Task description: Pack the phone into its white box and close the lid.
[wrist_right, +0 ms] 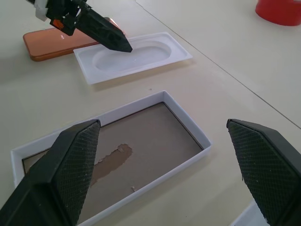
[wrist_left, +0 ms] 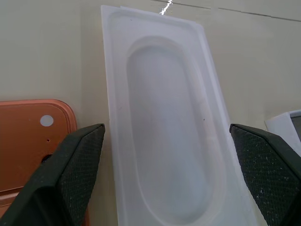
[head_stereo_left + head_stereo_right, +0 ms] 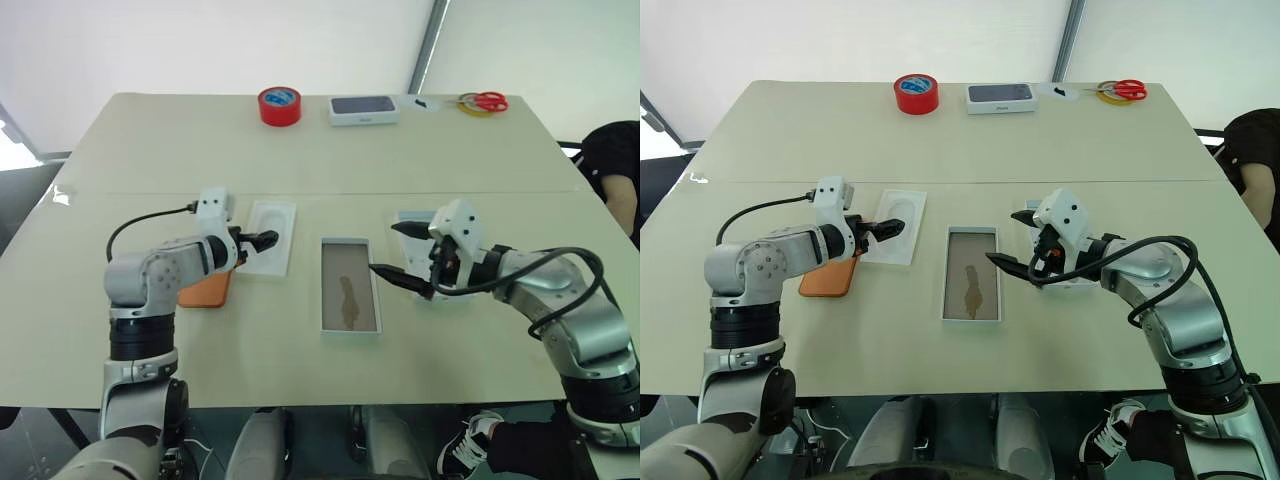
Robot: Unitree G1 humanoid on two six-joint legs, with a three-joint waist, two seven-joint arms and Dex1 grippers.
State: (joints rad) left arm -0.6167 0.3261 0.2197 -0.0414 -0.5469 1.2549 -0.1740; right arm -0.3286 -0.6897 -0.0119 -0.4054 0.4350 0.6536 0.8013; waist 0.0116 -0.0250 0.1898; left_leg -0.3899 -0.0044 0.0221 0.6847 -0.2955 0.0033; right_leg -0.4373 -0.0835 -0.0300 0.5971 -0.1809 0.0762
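Phone (image 3: pixel 828 277) lies unpacked left of the box (image 3: pixel 971 273); both grippers' fingers open, empty; next we grab the white insert.

White box (image 3: pixel 350 285) lies unobstructed between both hands.

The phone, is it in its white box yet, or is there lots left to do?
Not yet. Done: nothing. The white box sits open and empty. The phone lies on the table by the white insert. In hand: nothing; the left gripper is open above the insert, the right gripper open by the box. Left: pack the phone, close the lid.
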